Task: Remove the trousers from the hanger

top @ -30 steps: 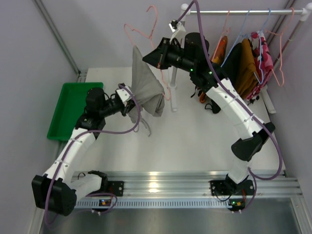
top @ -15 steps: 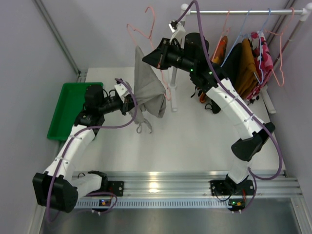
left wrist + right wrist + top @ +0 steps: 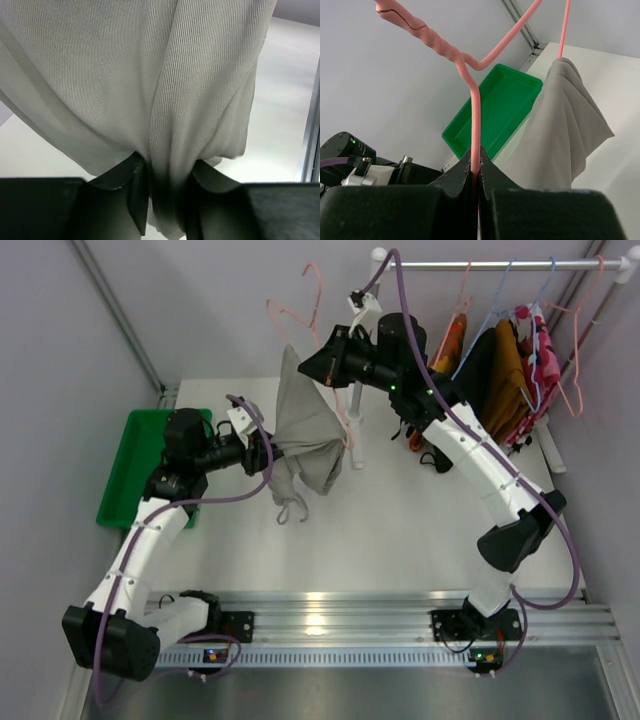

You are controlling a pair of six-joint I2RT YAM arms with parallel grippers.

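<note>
Silver aluminium framing at the near edge of the table is carrying both arm bases; the small circuit boards with lit indicators beside the bases are showing markings too small to read. The left arm is reaching forward and inward, and the left gripper is clamping a gathered fold of the trousers between its two black fingers, with the ribbed light grey fabric bunching in the narrow gap. The trousers are hanging above the middle of the table, draped over the hanger, and the grey drawstring is dangling below the lower hem. To the left, a green tray is sitting on the table at its left edge, apart from the trousers. Beyond the trousers, the right arm is arching across from the right side, and the right gripper is pinching the salmon-pink wire of the hanger, its fingers pressed together on the thin wire just below the twisted neck. The hanger is being held in the air, well apart from the white clothes rail at the far right. On that rail, a black garment, a mustard-orange garment and a pink patterned garment are hanging side by side on wire hangers.
</note>
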